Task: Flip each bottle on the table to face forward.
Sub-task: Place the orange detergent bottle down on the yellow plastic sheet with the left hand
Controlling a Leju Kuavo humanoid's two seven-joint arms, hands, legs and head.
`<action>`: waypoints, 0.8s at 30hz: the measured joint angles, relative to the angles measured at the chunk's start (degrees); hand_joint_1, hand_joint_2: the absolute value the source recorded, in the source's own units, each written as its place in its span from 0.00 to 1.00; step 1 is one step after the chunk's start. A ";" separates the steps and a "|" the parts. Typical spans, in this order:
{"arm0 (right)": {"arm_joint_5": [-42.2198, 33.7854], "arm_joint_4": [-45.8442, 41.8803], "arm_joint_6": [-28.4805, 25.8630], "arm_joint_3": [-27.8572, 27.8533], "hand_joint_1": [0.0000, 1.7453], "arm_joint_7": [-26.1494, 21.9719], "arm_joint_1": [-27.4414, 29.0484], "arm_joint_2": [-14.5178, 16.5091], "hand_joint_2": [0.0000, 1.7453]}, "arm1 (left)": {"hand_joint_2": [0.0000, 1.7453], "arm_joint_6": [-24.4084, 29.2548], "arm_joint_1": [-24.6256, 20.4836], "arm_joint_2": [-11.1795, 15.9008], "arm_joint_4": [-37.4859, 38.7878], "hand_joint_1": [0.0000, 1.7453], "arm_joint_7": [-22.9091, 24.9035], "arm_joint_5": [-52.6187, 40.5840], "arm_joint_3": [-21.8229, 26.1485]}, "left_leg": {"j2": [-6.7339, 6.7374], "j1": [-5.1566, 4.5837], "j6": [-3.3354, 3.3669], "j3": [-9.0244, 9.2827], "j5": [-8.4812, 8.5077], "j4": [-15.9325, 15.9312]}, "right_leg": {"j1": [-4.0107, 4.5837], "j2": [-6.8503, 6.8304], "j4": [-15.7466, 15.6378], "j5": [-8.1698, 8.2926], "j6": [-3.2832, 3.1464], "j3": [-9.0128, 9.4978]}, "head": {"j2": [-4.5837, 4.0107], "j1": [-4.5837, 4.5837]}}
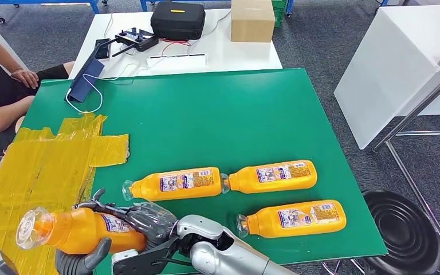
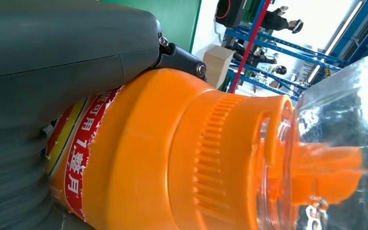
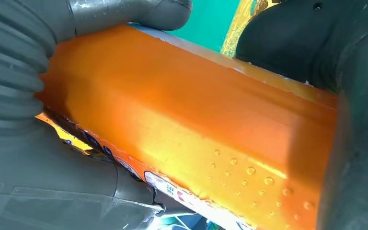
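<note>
A: Where are the hands?

B: Both are on the same orange bottle (image 1: 83, 229), lifted at the near left corner of the green worktop (image 1: 217, 114). The left hand (image 1: 83, 258) grips it from below, thumb curled up against the body. The right hand (image 1: 143, 220) wraps its fingers over the label end, with the silver arm coming in from the lower right.

A: How does the bottle sit?

B: On its side, clear cap pointing left, above the patch of yellow tape (image 1: 40, 166). The left wrist view shows the orange neck and clear cap close up beside the grey thumb; the right wrist view shows the orange body (image 3: 196, 139) clamped between grey fingers.

A: And the others?

B: Three more lie flat on the worktop, caps to the left. One bottle at centre (image 1: 175, 183), a second bottle (image 1: 272, 176) touching its base, and a third bottle (image 1: 292, 218) nearer the front edge, labels facing up.

A: Beyond that?

B: A black case (image 1: 177, 20) and a cardboard box (image 1: 252, 20) on a white table behind, and a seated person (image 1: 0, 97) at far left.
</note>
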 joint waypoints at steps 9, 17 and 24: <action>0.44 -0.85 -5.17 -0.84 0.99 3.55 0.40 -0.31 1.00 | 1.00 -0.84 -0.68 -0.85 0.00 1.00 -0.85 -0.09 0.87 | 0.00 0.00 0.00 0.00 0.00 0.00 | 0.00 0.00 0.00 0.00 0.00 0.00 | 0.00 0.01; 1.86 -1.50 -11.28 -6.93 0.00 12.86 -2.89 0.26 0.25 | 1.00 3.20 -7.69 -2.01 1.16 1.00 -1.86 -6.09 3.27 | -0.05 0.00 -0.03 0.00 0.11 0.01 | 0.00 -0.05 0.00 0.05 0.02 0.06 | 0.00 0.00; 1.68 1.64 -12.92 -16.56 0.00 16.67 -9.53 -0.67 0.00 | 1.00 8.93 -13.61 -2.10 3.46 1.00 -3.84 -12.51 8.22 | -0.03 -0.04 -0.03 0.05 0.19 0.04 | -0.11 -0.06 0.02 0.17 0.14 0.08 | 0.01 0.01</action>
